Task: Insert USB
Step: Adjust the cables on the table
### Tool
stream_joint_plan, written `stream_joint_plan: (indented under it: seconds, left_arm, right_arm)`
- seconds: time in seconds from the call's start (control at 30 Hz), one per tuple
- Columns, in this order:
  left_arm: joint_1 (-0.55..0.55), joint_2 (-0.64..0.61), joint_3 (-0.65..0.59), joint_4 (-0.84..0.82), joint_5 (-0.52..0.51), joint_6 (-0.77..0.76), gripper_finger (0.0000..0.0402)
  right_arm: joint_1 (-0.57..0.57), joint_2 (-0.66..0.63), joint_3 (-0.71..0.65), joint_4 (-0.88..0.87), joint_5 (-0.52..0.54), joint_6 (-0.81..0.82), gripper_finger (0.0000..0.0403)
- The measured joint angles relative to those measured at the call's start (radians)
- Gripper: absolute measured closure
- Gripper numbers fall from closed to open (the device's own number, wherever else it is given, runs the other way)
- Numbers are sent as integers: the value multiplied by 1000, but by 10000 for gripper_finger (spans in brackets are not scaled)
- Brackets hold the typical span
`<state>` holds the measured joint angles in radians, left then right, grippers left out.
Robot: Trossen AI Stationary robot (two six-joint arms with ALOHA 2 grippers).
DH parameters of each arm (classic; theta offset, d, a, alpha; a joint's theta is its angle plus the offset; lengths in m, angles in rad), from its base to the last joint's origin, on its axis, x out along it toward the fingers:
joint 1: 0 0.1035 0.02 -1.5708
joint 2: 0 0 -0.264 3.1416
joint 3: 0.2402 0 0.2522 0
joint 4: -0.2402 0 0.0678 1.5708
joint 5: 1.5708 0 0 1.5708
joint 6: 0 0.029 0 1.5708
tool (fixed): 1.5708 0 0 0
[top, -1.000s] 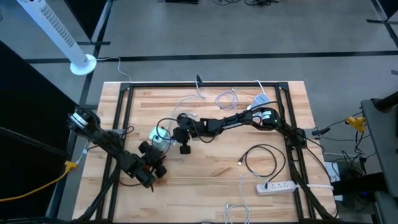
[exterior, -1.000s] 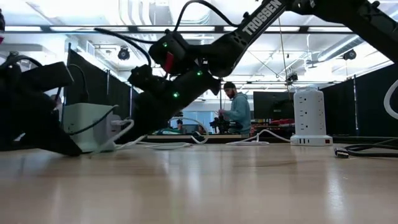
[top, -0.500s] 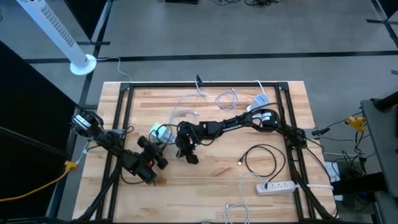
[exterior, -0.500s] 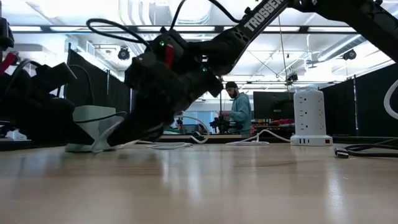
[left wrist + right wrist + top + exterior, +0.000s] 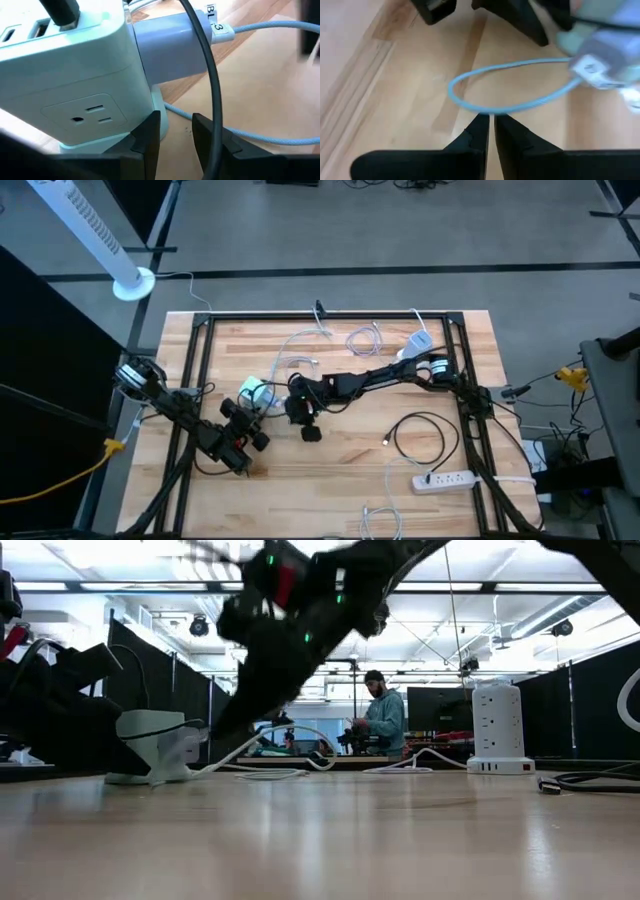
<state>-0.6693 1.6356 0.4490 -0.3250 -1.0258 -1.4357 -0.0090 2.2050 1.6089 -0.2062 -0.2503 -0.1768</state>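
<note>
Left gripper [image 5: 243, 427] has its fingers [image 5: 148, 135] braced against the foot of the pale green power cube [image 5: 75, 85] at the table's left-centre, while your right gripper [image 5: 306, 418] hangs just beside it, pinched shut on nothing. You'd judge the light-blue braided USB cable [image 5: 505, 105] light and floppy, with only its smooth, rigid plug housing [image 5: 170, 47], already seated in the cube's side, giving firm purchase. Take it by that hard shell, since the cube's glossy plastic looks light enough to skid on the varnished wooden table [image 5: 340, 460].
</note>
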Motion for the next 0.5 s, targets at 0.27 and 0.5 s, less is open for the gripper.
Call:
stream_joint_plan:
  seconds: [0.27, 0.5]
  left_arm:
    - [5, 0, -1, 1, -24, -24, 299]
    - [5, 0, -1, 4, -27, -44, 299]
  right_arm:
    - [51, -35, 0, 109, 16, -33, 390]
    - [69, 52, 0, 271, 170, -85, 390]
